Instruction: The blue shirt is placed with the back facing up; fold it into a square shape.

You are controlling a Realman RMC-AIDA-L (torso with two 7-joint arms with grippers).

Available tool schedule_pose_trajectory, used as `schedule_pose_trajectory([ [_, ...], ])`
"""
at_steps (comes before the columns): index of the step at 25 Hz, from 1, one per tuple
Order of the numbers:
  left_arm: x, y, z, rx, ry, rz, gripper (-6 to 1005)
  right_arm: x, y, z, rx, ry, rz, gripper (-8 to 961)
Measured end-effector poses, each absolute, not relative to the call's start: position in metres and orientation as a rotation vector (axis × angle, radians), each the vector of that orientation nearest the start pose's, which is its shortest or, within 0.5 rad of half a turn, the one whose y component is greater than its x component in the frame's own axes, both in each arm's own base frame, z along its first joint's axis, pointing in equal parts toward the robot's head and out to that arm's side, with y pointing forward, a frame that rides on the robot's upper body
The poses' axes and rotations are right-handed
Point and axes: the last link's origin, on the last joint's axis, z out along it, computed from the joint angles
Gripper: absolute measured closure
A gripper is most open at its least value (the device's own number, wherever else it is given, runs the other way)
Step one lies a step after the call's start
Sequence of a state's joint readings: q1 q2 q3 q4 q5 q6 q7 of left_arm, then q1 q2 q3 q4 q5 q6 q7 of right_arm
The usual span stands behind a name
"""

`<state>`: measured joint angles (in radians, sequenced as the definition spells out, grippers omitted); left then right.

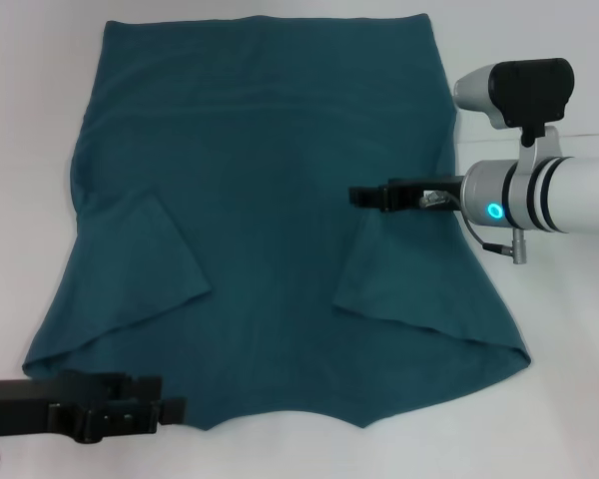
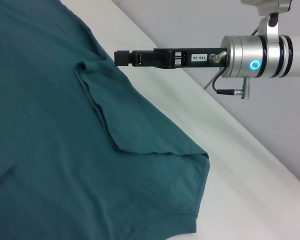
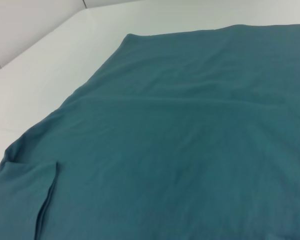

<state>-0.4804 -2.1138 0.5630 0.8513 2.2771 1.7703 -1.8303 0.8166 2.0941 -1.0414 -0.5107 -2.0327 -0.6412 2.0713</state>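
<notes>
Reaching level over the blue shirt (image 1: 260,180), right gripper (image 1: 357,196) — fingers apart, empty, left gripper (image 1: 175,410) low, grip unclear.

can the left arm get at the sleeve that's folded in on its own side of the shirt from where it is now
Probably yes. The left gripper sits at the blue shirt's near edge, and the folded-in left sleeve lies just beyond it with nothing between; the right gripper is across the shirt.

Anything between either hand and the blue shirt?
Nothing visible. The right hand hangs over the blue shirt by its folded-in right sleeve. The left hand sits at the near left corner. Only bare white table surrounds the cloth.
</notes>
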Motion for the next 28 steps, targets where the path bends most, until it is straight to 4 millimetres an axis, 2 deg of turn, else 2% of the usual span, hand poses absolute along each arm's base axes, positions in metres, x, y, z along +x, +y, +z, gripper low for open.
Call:
schedule_pose_trajectory([
  [3, -0.282, 0.293, 0.017, -2.735, -1.247, -0.558, 321, 0.223, 0.454, -0.037, -2.174, 1.100, 0.340, 214],
  [12, -0.286, 0.290, 0.021, -2.702, -1.273, -0.563, 320, 0.239, 0.454, -0.001, -2.175, 1.115, 0.236, 191],
  [15, -0.290, 0.292, 0.031, -2.634, -1.324, -0.582, 319, 0.238, 0.450, 0.015, -2.187, 1.110, 0.207, 194],
  [22, -0.315, 0.299, 0.071, -2.217, -1.630, -0.550, 318, 0.230, 0.442, 0.045, -2.189, 1.088, 0.214, 203],
  [25, -0.328, 0.303, 0.079, -2.057, -1.725, -0.467, 318, 0.230, 0.440, 0.048, -2.191, 1.092, 0.216, 203],
  [28, -0.340, 0.312, 0.077, -1.948, -1.783, -0.355, 317, 0.229, 0.441, 0.048, -2.194, 1.090, 0.213, 204],
])
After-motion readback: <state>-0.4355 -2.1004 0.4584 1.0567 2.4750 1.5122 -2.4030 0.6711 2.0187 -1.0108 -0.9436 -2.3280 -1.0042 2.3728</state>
